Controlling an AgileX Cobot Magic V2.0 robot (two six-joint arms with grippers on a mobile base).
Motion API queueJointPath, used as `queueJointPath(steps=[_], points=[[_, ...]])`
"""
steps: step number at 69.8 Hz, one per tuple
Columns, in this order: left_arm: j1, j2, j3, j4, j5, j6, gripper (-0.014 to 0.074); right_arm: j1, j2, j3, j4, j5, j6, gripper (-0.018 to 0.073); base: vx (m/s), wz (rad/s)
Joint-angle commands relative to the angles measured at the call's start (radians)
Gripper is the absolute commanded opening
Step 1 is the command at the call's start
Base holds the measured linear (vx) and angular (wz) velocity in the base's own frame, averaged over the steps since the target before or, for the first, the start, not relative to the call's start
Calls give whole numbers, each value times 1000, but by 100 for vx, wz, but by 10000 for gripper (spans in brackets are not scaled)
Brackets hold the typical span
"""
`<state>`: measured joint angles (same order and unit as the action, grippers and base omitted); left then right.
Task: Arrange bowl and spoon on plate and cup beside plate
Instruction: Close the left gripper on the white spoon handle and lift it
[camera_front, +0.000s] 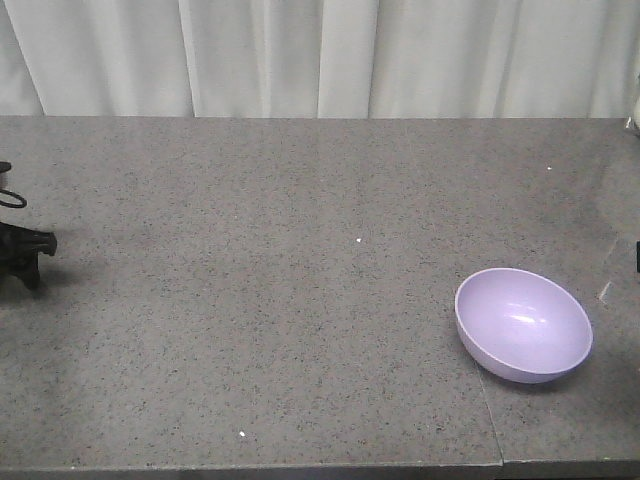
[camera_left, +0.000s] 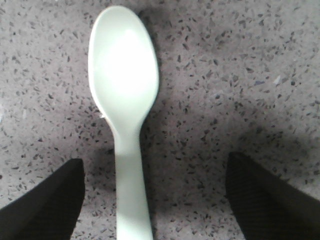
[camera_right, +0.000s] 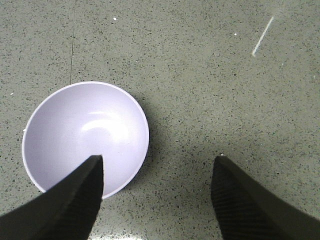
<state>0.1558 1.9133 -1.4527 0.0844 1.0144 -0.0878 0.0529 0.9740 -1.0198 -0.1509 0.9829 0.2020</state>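
- Bowl (camera_front: 523, 325): upright and empty on the grey table (camera_front: 250, 300), front-right area, on no plate.
- Spoon (camera_left: 125, 100): flat on the table in the left wrist view, oval head pointing away from the camera, handle running down between the two fingers. Out of frame in the front view.
- Plate and cup: in none of the three views, so location unknown.
- Left gripper (camera_left: 155, 165): released, jaws spread wide on either side of the spoon handle, touching nothing. Handle off-centre, closer to one finger than the other.
- Right gripper (camera_right: 157, 160): released as well, spread wide above the table. One finger overlapping the bowl's near rim in the wrist view, the other over bare table. Contact with the rim: none.
- Progress, as a judgement: barely started, with nothing lifted, nothing placed and no item in its final spot.
- Left to do: pick up the bowl and set it on the plate, pick up the spoon and put it on the plate too, stand the cup beside the plate.
- Probable step in hand: left lined up for a spoon pick, right waiting still, high above the table.
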Motion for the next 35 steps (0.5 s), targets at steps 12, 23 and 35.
queueJointPath(steps=[12,23,35], points=[[4,-16,-14,16,16,0,437,-1,-8,-32,-14,-57,-10,465,0,0],[4,-16,-14,16,21,0,364,-1,-8,-32,-14,-58,-10,465,0,0],[4,-16,-14,16,28,0,321,-1,-8,-32,-14,-58,-10,465,0,0]])
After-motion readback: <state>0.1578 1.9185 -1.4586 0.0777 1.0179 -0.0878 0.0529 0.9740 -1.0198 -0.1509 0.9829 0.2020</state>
